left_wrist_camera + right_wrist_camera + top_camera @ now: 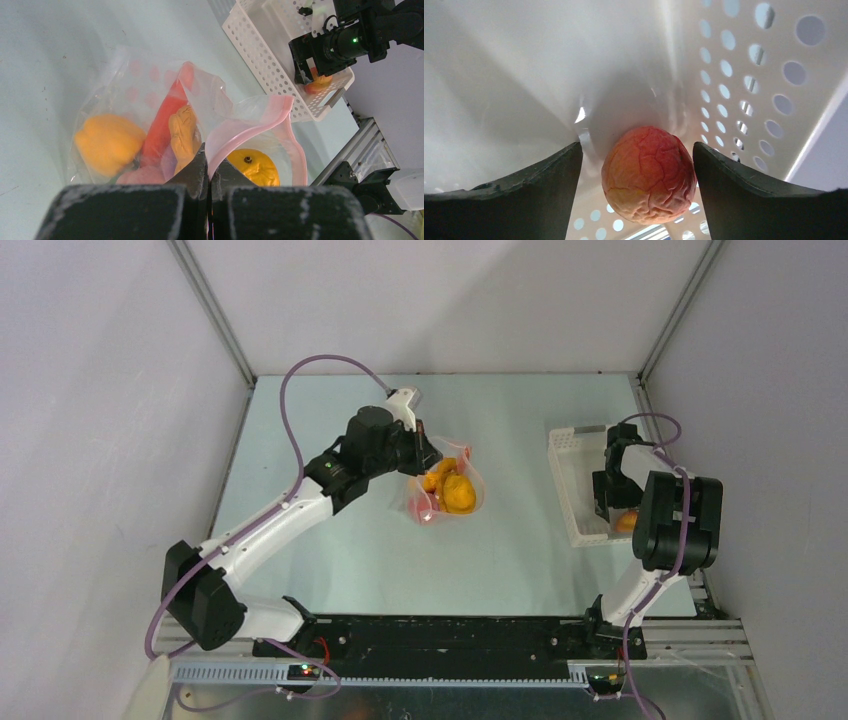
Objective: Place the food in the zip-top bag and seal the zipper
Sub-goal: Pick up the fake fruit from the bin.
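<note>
While our left gripper [209,161] is clamping the zip-top bag's [125,85] zipper [250,122], our right gripper [637,150] is straddling a reddish toy fruit [649,177], jaws apart. It's sitting in the white basket [744,75].

- The zip-top bag [125,75] is thin, clear plastic film, glossy and crinkled.
- The white basket [255,50] is hard, smooth plastic with a soft sheen.
- The red-orange toy fruit [649,175] has matt, finely wrinkled skin.
- The left gripper [207,155] looks black, matt and grainy.
- The surface [40,40] is smooth and matt.
</note>
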Available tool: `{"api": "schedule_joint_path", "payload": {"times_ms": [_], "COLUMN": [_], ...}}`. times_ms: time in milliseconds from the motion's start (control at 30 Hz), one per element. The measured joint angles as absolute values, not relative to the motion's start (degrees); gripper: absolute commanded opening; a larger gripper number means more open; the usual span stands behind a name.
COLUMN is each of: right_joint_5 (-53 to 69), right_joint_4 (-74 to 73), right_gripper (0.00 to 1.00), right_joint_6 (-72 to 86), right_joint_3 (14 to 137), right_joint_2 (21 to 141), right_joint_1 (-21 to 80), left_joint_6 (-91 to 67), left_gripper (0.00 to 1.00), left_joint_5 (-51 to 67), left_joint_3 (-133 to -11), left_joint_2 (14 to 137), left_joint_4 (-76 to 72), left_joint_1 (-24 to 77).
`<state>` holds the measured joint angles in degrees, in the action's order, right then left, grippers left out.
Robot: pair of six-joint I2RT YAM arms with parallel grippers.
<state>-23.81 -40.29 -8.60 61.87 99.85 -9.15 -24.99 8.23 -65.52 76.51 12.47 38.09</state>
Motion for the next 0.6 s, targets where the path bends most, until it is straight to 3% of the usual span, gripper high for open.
{"api": "schedule_joint_path", "payload": {"times_ms": [600], "right_joint_5": [-12.6], "right_joint_4": [-43.2], "right_gripper": [0.73], "right_joint_6": [-5.7], "right_joint_3": [62.5], "right_joint_2": [99.7], "right_joint_1": [-10.9], "left_joint_6": [-25.0], "left_gripper": [0.0], "left_joint_5": [9.4], "left_joint_3": [-65.5], "left_joint_2": [77.6], "left_joint_4": [11.6], "left_joint_1": [37.8]}}
